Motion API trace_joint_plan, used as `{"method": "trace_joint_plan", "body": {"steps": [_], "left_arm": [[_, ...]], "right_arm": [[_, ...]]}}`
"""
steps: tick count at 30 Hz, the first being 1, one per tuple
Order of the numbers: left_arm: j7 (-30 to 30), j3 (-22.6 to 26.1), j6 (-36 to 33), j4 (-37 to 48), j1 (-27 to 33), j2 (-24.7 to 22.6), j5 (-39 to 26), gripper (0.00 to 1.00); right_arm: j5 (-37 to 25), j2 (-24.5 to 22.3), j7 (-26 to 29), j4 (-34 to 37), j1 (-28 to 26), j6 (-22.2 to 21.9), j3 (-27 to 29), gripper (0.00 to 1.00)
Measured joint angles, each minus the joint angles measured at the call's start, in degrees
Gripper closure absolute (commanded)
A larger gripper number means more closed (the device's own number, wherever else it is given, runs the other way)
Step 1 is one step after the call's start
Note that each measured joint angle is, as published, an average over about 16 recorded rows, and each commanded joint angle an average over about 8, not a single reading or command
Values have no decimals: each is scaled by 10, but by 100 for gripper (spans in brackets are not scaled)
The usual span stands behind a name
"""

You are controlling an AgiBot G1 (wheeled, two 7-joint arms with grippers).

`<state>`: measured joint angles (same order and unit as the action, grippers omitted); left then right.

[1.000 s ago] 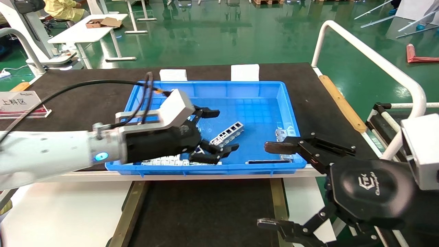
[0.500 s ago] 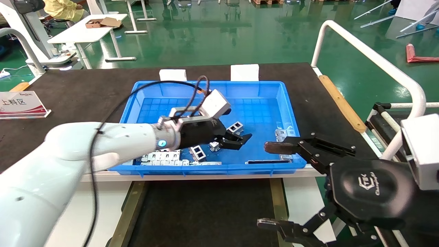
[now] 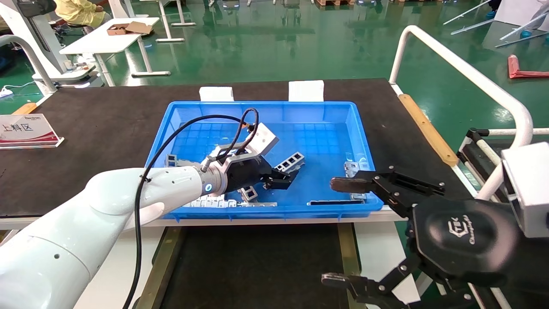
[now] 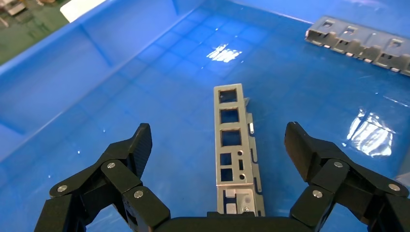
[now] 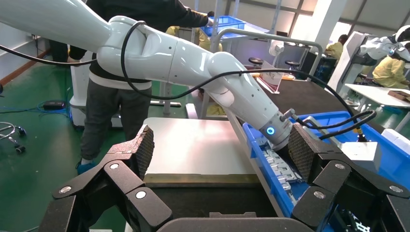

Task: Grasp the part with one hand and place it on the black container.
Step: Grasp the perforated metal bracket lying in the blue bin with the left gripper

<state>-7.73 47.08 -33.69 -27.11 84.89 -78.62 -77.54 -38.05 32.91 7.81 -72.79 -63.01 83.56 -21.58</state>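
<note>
The left hand point(image 4: 217, 145) is down inside the blue crate point(image 3: 343, 124), fingers spread wide apart and gripping nothing. The part point(image 4: 235, 145), a silver channel bar with square windows, lies flat on the crate floor in the gap between the two fingers point(image 4: 130, 150), touching neither. It runs lengthwise away from the palm. The right hand point(image 3: 339, 231) hangs spread and empty near the crate's right corner, over the black container point(image 3: 257, 266).
</note>
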Motion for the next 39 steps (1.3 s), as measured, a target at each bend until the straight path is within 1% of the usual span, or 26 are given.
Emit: {"method": "trace_joint_plan", "body": {"steps": [5, 6, 7, 14, 22, 30, 39], "left_arm": [[-17, 43, 28, 0, 0, 0, 23, 85], [-20, 52, 32, 0, 0, 0, 27, 95], [-23, 60, 37, 0, 0, 0, 32, 100], [-41, 109, 58, -1, 0, 1, 63, 100], [-52, 149, 69, 2, 1, 2, 97, 100], [-53, 175, 73, 12, 5, 3, 129, 100], [-41, 190, 72, 19, 9, 4, 165, 100]], "right_arm": [[0, 0, 0, 0, 0, 0, 0, 96], [0, 0, 0, 0, 0, 0, 0, 100], [0, 0, 0, 0, 0, 0, 0, 100], [0, 0, 0, 0, 0, 0, 0, 100], [0, 0, 0, 0, 0, 0, 0, 100], [0, 0, 0, 0, 0, 0, 0, 100], [0, 0, 0, 0, 0, 0, 0, 100]]}}
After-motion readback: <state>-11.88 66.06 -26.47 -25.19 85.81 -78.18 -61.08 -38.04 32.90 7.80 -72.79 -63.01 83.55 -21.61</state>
